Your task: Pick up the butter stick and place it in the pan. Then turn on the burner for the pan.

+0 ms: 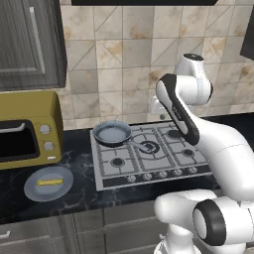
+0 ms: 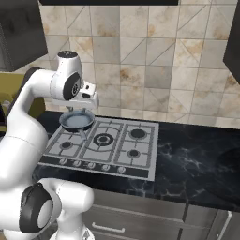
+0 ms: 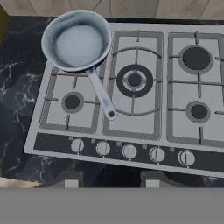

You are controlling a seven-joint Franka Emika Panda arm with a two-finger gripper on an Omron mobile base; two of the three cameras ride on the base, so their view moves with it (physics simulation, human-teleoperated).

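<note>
Far to the left of the gripper (image 3: 108, 180), a yellow microwave (image 1: 29, 128) stands on the dark marbled counter (image 1: 79, 149). In front of it lies a flat grey-blue plate (image 1: 48, 183), and the butter stick (image 1: 50, 182) rests on that plate, well apart from the gripper and down to its left. Nothing stands between the plate and the hob.

The pan (image 3: 79, 41) sits on the hob's rear left burner, ahead and left of the fingertips in the hand view, its bowl bare. Its long handle (image 3: 100, 94) runs back toward the gripper, ending near the large centre burner (image 3: 134, 80).

The gripper hangs in the air above the front of the stove (image 3: 131, 87), looking down on it. Its two dark finger tips (image 3: 68, 178) stand partly apart with nothing between them; it holds nothing.

Just ahead of the tips, along the hob's front strip, runs a row of five knobs (image 3: 129, 151). To the right lie two more burners (image 3: 196, 58), bare, and beyond them open black counter. A tiled wall (image 2: 140, 61) rises behind.
</note>
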